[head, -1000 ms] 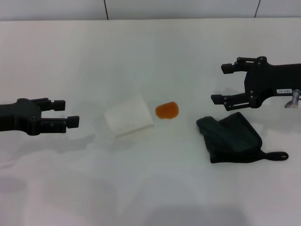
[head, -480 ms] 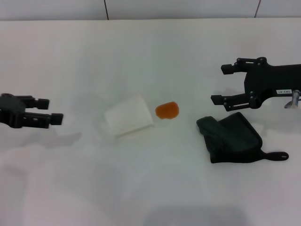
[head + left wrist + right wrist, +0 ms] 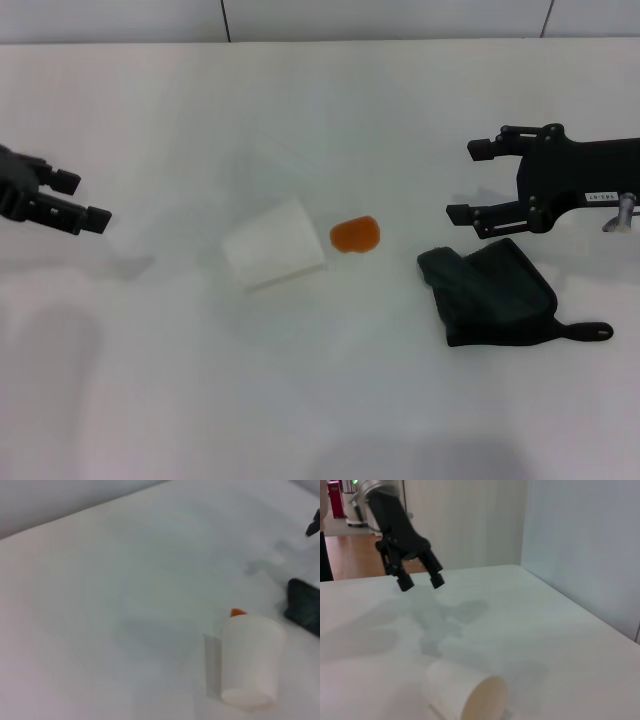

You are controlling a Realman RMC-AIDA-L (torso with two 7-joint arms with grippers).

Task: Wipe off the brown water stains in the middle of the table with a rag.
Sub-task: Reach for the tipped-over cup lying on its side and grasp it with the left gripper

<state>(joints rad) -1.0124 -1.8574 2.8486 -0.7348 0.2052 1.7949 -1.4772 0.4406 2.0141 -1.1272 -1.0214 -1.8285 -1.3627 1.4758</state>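
White table (image 3: 320, 400) holds rag (image 3: 495, 295) just beneath spread right hand (image 3: 470, 180).

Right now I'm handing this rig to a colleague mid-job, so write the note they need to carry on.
Left hand: open, holding nothing, raised over the table's left edge, far from the work.
Right hand: open, holding nothing, hovering just behind the rag.
Rag: lying on the table, right of centre, not gripped.
Brown water stains: one blob mid-table, untouched, right beside a white paper cup lying on its side.
Done: nothing wiped yet.
Left: grasp the rag, likely with the right hand, then wipe the stain while keeping clear of the cup.
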